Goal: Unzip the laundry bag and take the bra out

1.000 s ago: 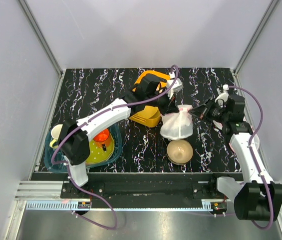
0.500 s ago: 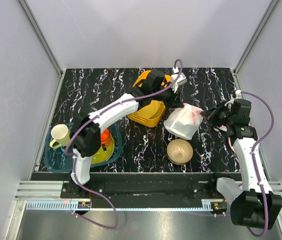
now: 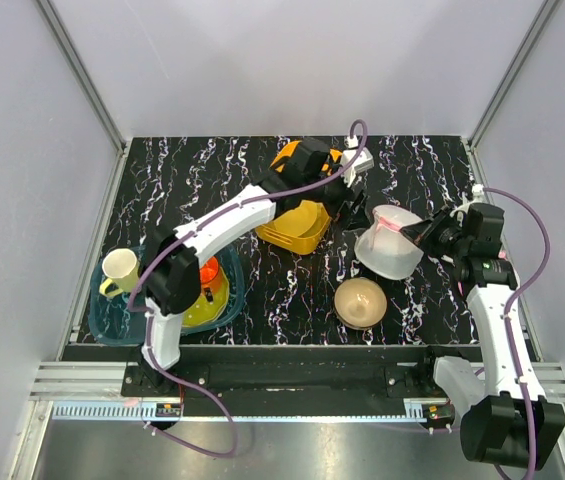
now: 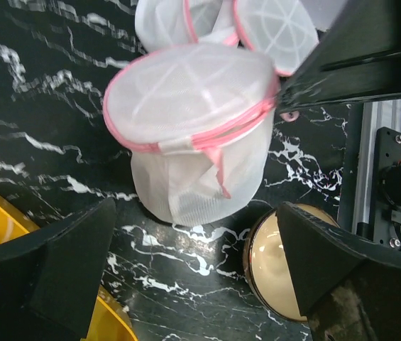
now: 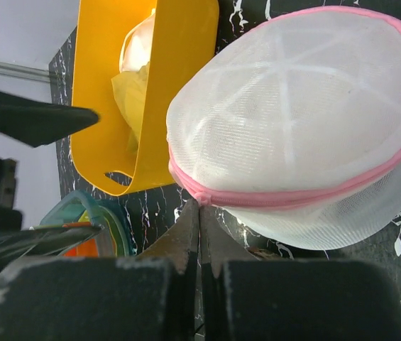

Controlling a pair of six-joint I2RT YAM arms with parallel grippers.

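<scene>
Right claw (image 5: 199,213): fingers are pressing together, tips pinching the pink zip trim at the rim of the round drum-shaped white mesh laundry bag (image 5: 292,142). The bag is sitting on the black white-veined tabletop (image 3: 182,180), tilting toward the right claw, with its round flap lid lying over the top. Its contents are not showing through the mesh.

Left claw (image 4: 193,209): fingers are standing wide apart, hanging beside the bag, clear of it and gripping nothing.

A round tan bowl (image 3: 360,300) is resting just beside the bag, on its near side. A yellow plastic bin (image 3: 297,225) is lying to the bag's left, under the left arm. Two flatter pink-rimmed white mesh discs (image 4: 278,28) are showing behind the bag in the left wrist view. A teal basin (image 3: 102,325) is sitting at the tabletop's left edge, holding a cream cup (image 3: 119,268).
</scene>
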